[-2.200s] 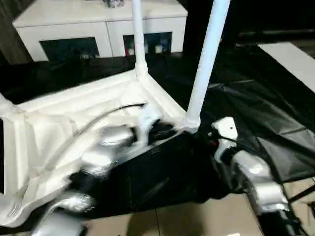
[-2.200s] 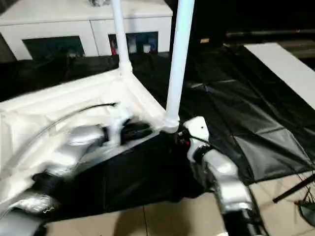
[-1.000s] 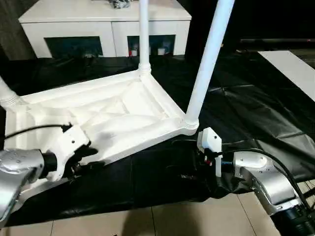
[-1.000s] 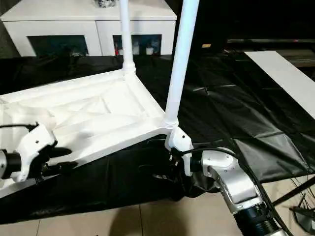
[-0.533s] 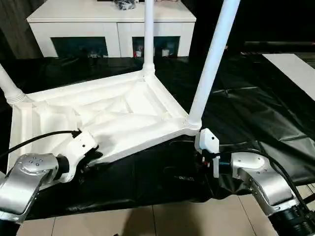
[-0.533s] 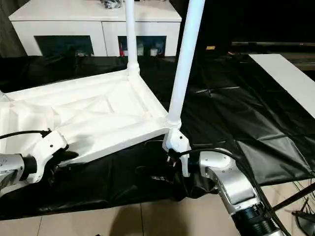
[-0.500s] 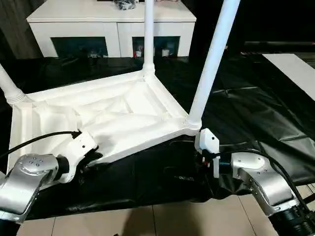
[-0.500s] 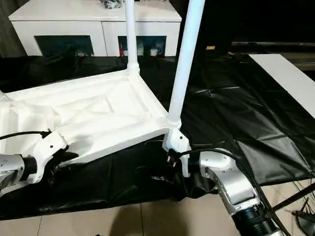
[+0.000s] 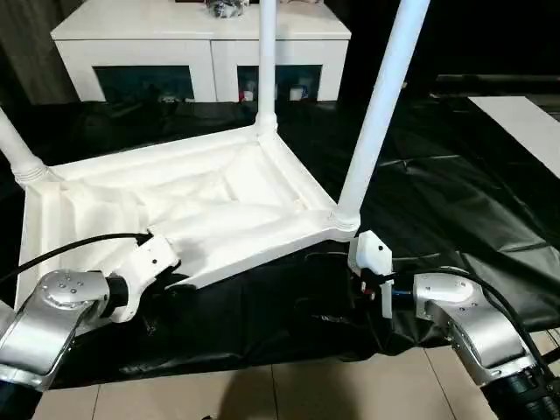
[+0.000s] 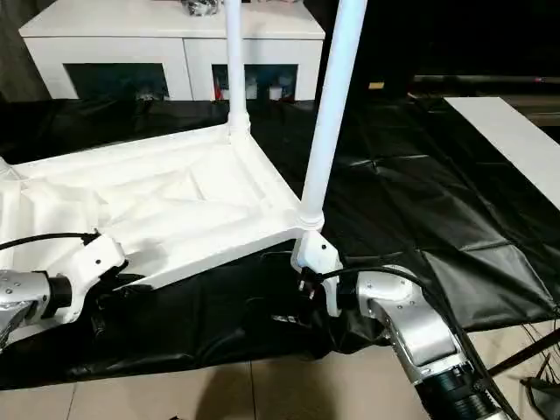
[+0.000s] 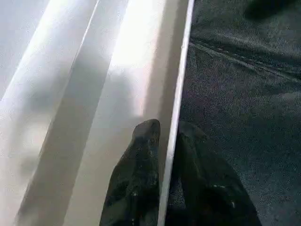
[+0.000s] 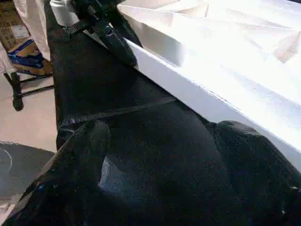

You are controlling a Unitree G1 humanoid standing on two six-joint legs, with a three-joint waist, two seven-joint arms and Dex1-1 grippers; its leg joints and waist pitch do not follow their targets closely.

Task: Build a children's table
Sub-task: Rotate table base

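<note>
The white tabletop (image 9: pixel 219 219) lies upside down on a black sheet, ribbed underside up. Three white tube legs stand in its corner sockets: at the back (image 9: pixel 267 61), the near right (image 9: pixel 381 114) and the left (image 9: pixel 17 149). My left gripper (image 11: pixel 168 129) is shut on the tabletop's near rim, one black finger inside (image 11: pixel 141 165) and one outside. That gripper also shows in the right wrist view (image 12: pixel 120 47). My right gripper (image 12: pixel 164 136) is open, fingers wide apart over the sheet just below the near right corner; from the head it is hidden under its white wrist housing (image 9: pixel 372 258).
A white cabinet (image 9: pixel 201 35) with glass doors stands behind the tabletop. The black sheet (image 9: pixel 455 201) covers a table, with beige tiles (image 9: pixel 289 394) at its near edge. A white board (image 9: pixel 525 114) lies at the far right. A cardboard box (image 12: pixel 21 37) sits on a stand.
My left arm has swung back from over the tabletop to its near rim. The right gripper has moved left and turned. The camera has shifted a little.
</note>
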